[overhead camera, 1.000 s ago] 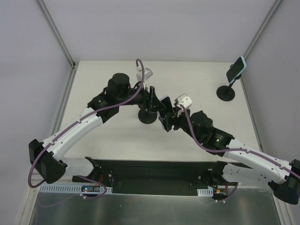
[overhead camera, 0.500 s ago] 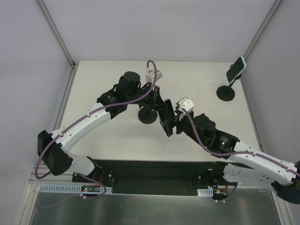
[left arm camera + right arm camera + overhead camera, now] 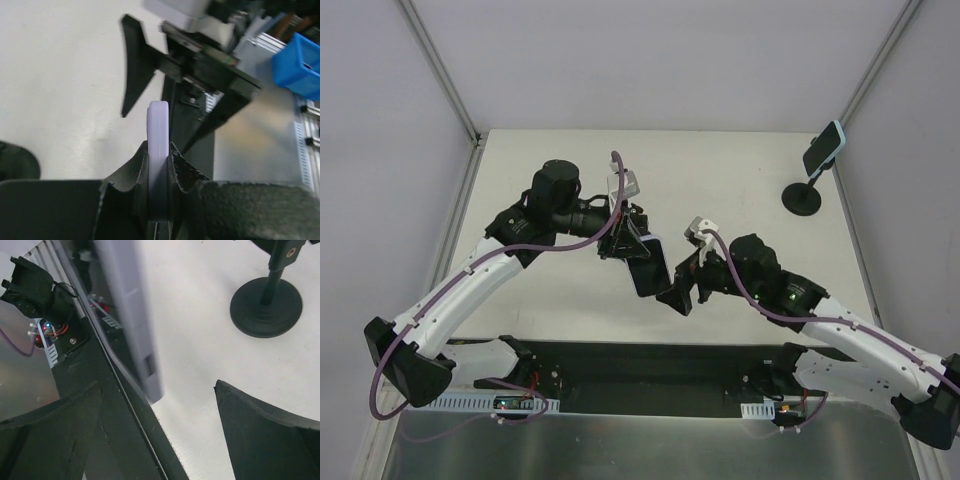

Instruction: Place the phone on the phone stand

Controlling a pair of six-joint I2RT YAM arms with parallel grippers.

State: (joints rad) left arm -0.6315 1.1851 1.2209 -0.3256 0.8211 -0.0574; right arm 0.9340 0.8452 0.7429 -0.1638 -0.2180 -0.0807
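Note:
A phone (image 3: 648, 268) with a lilac case and a dark screen hangs above the middle of the table, and my left gripper (image 3: 637, 250) is shut on it. In the left wrist view both pads press on the thin lilac edge of the phone (image 3: 159, 145). My right gripper (image 3: 688, 285) stands open just right of the phone, apart from it. In the right wrist view the phone (image 3: 132, 315) is ahead of the spread fingers (image 3: 250, 425). The black phone stand (image 3: 266, 307), a round base with a post, shows there. From above it is mostly hidden under the left gripper.
At the back right a second black stand (image 3: 802, 198) carries a teal-cased phone (image 3: 825, 148). The dark near rail (image 3: 640, 370) holds both arm bases. Grey walls close in the table on the left, back and right.
My left gripper shut on the phone and carried it a little toward the near edge. My right gripper opened, let the phone go and moved lower and toward the near edge.

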